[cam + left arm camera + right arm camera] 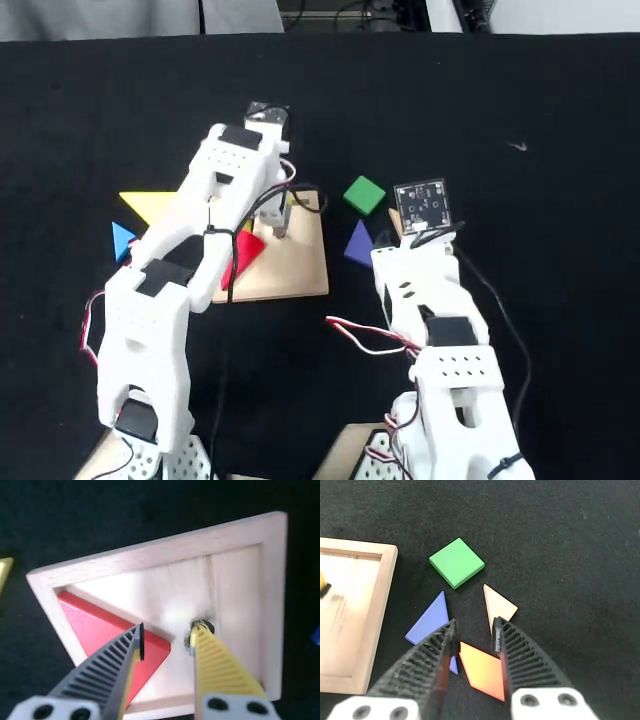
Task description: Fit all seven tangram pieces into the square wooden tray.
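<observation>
High view: a black desk (540, 110) carries the wooden tray (300, 270) left of the frame's centre. The left arm reaches from the lower left across the tray, and the left pincer (277, 222) hangs over the tray's upper part. A red triangle (247, 250) lies in the tray's left side, partly under the arm. Left of the tray, on the desk, are a yellow triangle (148, 204) and, just below it, a small blue triangle (121, 241). Right of the tray lie a green square (364, 194) and a violet-blue triangle (360, 244), apart from each other. The right arm rises from the bottom edge and ends beside that triangle.

Left wrist view: the left pincer stands open with nothing in its grip. Its grey finger (120, 662) is over the red triangle's point and its yellow finger (212, 660) is over the tray's bare floor. The red triangle sits against one corner of the tray, inside the rim.

Right wrist view: the right pincer (474, 626) is partly open and holds nothing. An orange parallelogram (482, 671) lies on the desk in the gap between its fingers. A pale triangle (498, 605) and the violet-blue triangle lie either side of the fingertips. The green square is farther off, near the tray's outer rim.
</observation>
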Robot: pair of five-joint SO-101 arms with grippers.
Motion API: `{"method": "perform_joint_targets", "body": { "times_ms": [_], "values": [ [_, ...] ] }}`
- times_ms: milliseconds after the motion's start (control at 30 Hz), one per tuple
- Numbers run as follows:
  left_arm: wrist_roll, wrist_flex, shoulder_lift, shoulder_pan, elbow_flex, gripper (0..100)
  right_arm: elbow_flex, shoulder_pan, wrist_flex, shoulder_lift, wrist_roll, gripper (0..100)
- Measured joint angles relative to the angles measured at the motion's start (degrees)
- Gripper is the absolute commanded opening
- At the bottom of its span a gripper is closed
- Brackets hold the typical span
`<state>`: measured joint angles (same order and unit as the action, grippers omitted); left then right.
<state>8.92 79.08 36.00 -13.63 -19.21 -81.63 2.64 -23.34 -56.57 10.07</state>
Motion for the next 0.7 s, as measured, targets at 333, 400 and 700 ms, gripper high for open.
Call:
{"method": "perform_joint_targets", "body": {
  "times_ms": [333, 400, 700],
  "values": [
    [-13.27, 17.58, -9.49, 8.62, -21.71, 17, 0.0, 0.0, 0.0, 0.0, 0.0, 12.1],
    [-21.45, 18.55, -9.49, 14.51, -22.42, 17, 0.0, 0.0, 0.0, 0.0, 0.0, 12.1],
    [-52.57, 20.84, -2.11, 25.32, -22.51, 17, 0.0, 0.0, 0.18, 0.0, 0.0, 12.1]
  ]
}}
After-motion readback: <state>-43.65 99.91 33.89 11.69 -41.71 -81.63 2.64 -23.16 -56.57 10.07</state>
